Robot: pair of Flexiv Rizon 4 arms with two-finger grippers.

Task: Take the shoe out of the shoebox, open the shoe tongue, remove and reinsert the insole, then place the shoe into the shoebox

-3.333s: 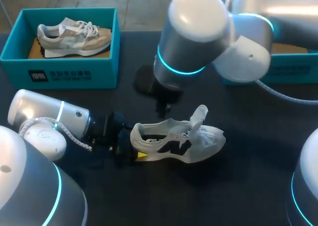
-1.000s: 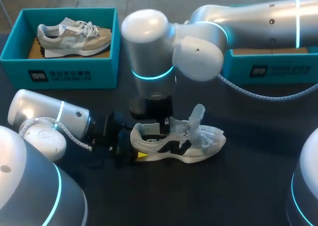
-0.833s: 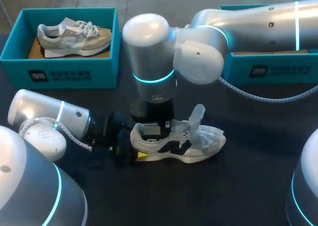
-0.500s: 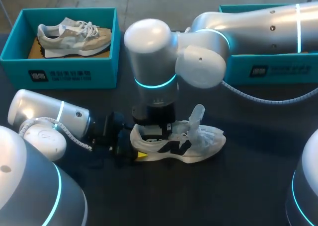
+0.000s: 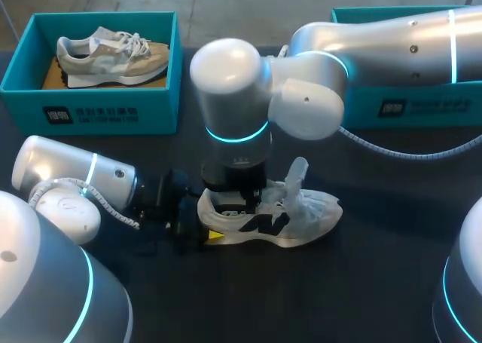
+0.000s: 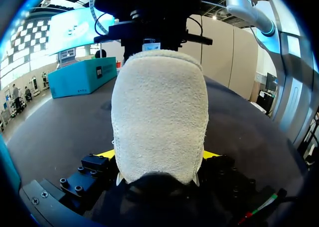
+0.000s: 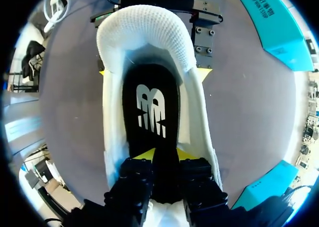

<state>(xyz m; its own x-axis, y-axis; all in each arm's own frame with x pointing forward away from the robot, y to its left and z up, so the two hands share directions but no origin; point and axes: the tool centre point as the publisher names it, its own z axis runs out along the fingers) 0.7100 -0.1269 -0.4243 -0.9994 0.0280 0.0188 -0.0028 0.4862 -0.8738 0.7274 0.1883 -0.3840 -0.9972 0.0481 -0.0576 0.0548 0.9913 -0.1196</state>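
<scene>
A white shoe (image 5: 301,211) stands upright on the dark table, tongue (image 5: 298,174) pulled up. My left gripper (image 5: 197,226) holds its heel (image 6: 159,112) between widely spread fingers, one yellow tip (image 6: 107,154) on each side. From above, my right gripper (image 5: 239,200) reaches down into the shoe's opening. In the right wrist view the black insole (image 7: 149,112) lies flat inside the shoe (image 7: 144,32). My right gripper (image 7: 165,157) stands just over its front part, fingers a little apart, with the insole showing in the gap.
A teal shoebox (image 5: 105,113) at the back left holds another grey and beige shoe (image 5: 113,56). A second teal shoebox (image 5: 422,105) stands at the back right, partly behind my right arm. The table in front of the shoe is bare.
My right arm has shifted slightly left and lowered its gripper into the shoe's opening, and its fingers have parted from shut. The left arm and the shoe have stayed put.
</scene>
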